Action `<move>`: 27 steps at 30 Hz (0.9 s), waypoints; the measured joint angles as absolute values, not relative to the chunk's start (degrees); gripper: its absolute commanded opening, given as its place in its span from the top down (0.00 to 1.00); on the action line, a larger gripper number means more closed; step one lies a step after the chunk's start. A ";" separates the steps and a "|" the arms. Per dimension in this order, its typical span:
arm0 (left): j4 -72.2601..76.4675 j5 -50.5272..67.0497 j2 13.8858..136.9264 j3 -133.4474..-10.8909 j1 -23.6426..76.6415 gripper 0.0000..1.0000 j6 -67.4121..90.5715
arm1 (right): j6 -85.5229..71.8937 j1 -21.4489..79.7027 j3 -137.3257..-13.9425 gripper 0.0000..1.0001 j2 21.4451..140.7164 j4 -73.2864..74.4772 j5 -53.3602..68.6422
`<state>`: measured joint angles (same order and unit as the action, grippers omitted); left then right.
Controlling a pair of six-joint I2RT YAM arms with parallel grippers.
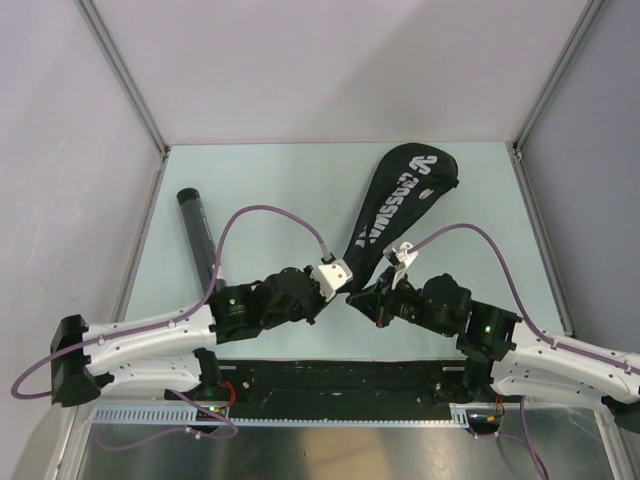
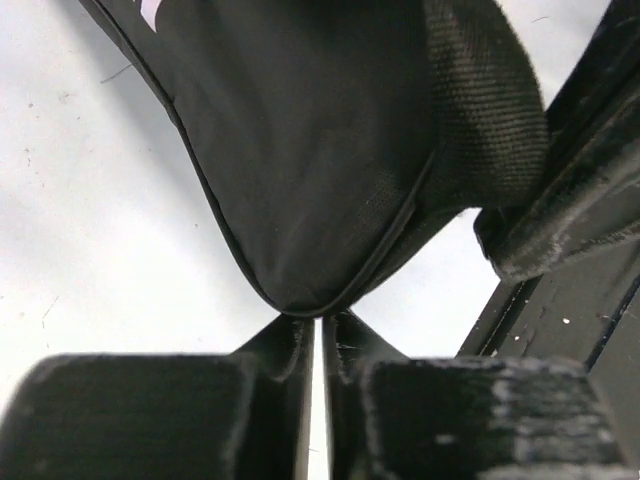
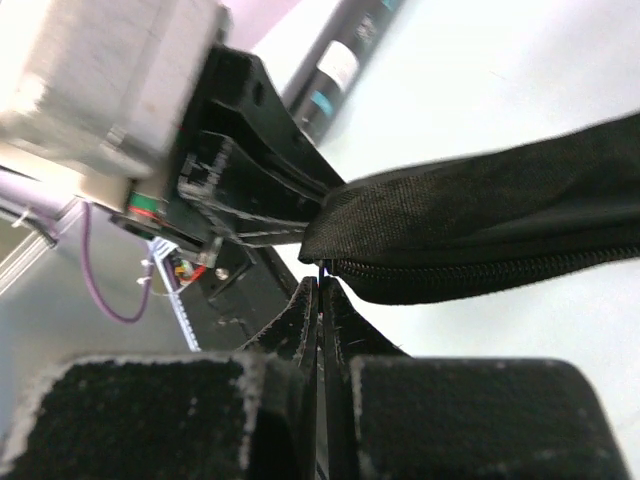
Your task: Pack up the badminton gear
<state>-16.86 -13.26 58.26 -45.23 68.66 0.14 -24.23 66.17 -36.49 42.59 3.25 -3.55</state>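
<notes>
The black racquet-shaped bag (image 1: pixel 400 200) lies slantwise right of the middle, its narrow end toward the arms. Both grippers meet at that end. My left gripper (image 1: pixel 343 287) is shut, its tips (image 2: pixel 320 322) pinching the rounded bottom edge of the bag (image 2: pixel 320 150). My right gripper (image 1: pixel 362 297) is shut too, its tips (image 3: pixel 322 282) clamped on a thin zip pull at the end of the bag's (image 3: pixel 500 210) zip line. The black tube (image 1: pixel 197 235) lies on the left side of the table, apart from both grippers.
Grey walls close the table at the back and both sides. The left arm's wrist (image 3: pixel 120 80) sits close beside the right gripper, with the tube (image 3: pixel 345 50) behind it. Purple cables loop over both arms.
</notes>
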 measured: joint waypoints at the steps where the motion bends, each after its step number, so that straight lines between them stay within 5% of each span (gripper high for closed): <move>1: -16.84 -13.32 58.67 -45.23 68.55 0.72 0.23 | -24.75 66.39 -36.05 1.00 42.35 4.10 -5.28; 4: -15.25 -13.69 59.75 -45.23 68.42 0.26 1.41 | -26.70 65.82 -33.98 1.00 40.97 7.07 -10.37; 7: -13.26 -14.33 59.86 -45.32 68.31 0.04 2.26 | -30.17 62.57 -29.98 1.00 38.37 10.98 -14.35; 12: -12.14 -15.92 58.96 -45.32 67.81 0.01 3.01 | -37.89 60.58 -23.05 0.85 30.55 18.00 -15.99; 20: -13.76 -22.44 51.33 -45.34 67.20 0.00 2.00 | -50.28 58.70 -21.30 0.10 22.02 32.45 -22.63; 27: -14.76 -27.97 41.93 -45.34 66.92 0.00 1.26 | -52.73 58.46 -31.57 0.01 21.37 44.40 -29.43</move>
<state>-14.76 -27.97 41.93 -45.34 66.92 1.26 -52.73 58.46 -31.57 21.37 44.40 -29.43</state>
